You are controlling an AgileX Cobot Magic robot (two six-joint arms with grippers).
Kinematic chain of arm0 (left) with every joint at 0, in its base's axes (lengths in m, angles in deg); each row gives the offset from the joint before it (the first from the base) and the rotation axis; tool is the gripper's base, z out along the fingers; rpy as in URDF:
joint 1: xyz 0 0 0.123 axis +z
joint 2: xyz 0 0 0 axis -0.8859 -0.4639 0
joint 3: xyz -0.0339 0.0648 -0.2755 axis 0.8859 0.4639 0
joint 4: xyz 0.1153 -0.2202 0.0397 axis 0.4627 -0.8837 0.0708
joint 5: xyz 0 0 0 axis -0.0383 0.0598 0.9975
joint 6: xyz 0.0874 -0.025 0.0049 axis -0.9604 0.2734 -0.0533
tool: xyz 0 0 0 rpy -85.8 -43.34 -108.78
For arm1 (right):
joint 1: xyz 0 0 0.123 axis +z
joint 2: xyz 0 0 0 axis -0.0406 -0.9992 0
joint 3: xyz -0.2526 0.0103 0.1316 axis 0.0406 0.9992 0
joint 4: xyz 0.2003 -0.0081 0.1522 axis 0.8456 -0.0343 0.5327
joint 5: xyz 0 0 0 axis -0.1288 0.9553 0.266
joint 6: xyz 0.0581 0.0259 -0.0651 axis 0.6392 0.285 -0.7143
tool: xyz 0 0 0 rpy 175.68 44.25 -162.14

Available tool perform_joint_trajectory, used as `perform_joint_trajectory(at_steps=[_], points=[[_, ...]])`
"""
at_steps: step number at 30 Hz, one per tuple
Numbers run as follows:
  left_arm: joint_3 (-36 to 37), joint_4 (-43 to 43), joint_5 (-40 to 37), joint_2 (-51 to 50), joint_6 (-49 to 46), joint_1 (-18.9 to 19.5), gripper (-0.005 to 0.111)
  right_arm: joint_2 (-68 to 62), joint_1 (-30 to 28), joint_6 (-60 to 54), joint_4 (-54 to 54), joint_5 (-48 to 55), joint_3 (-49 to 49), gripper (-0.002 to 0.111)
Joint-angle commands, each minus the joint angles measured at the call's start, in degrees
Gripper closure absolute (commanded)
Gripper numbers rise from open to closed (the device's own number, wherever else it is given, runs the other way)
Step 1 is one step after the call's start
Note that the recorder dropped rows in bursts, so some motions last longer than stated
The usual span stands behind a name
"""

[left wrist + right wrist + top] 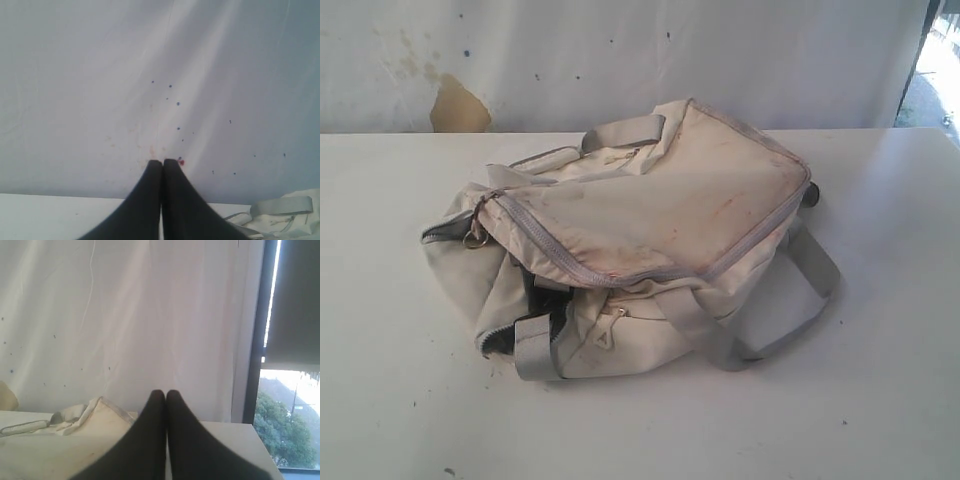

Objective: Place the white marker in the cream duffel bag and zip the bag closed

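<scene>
The cream duffel bag (640, 235) lies slumped in the middle of the white table (880, 400), its stained flap folded over the top and its grey zipper open at the near left end, where dark lining shows. Grey webbing handles hang off its front and right side. The white marker is out of view. Neither arm shows in the exterior view. My left gripper (162, 161) is shut with nothing in it, the bag's edge (300, 212) off to its side. My right gripper (165, 392) is shut and empty, the bag (90, 422) beside it.
A white cloth backdrop (620, 60) with small dark specks hangs behind the table. A tan patch (458, 108) shows on it at the back left. A window (290, 405) with trees outside stands past the table's right end.
</scene>
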Motion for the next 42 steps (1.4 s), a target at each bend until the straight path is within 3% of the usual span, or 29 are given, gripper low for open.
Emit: perform_joint_trajectory(at_steps=[1,5,10,18,24,26,37,42], points=[[0.3,-0.4,0.1,0.1,0.3,-0.2,0.107,0.2,0.3,-0.5,-0.6,-2.7,0.3,0.108],[0.5,-0.2,1.7,0.1,0.3,-0.2,0.107,0.2,0.3,-0.5,-0.6,-4.6,1.1,0.108],[4.0,-0.2,7.3,0.1,2.6,-0.2,0.107,0.2,0.3,0.0,-0.7,-16.5,8.2,0.108],[18.1,0.0,21.5,0.1,1.8,-0.2,0.107,-1.7,0.3,0.0,-0.7,-22.9,20.8,0.108],[27.1,0.9,30.9,0.1,1.7,-0.2,0.107,-2.1,0.3,0.0,-0.7,-37.5,30.7,0.108],[27.1,1.0,25.3,0.1,1.7,-0.2,0.107,-2.1,0.3,-0.5,-0.7,-41.2,32.1,0.108],[27.1,0.6,18.9,0.1,2.3,-0.2,0.107,-2.2,0.3,-0.5,-0.8,-28.9,32.1,0.108],[27.1,0.2,17.1,0.1,2.3,-0.2,0.107,-2.2,0.3,-0.5,-0.4,-28.3,32.1,0.108]])
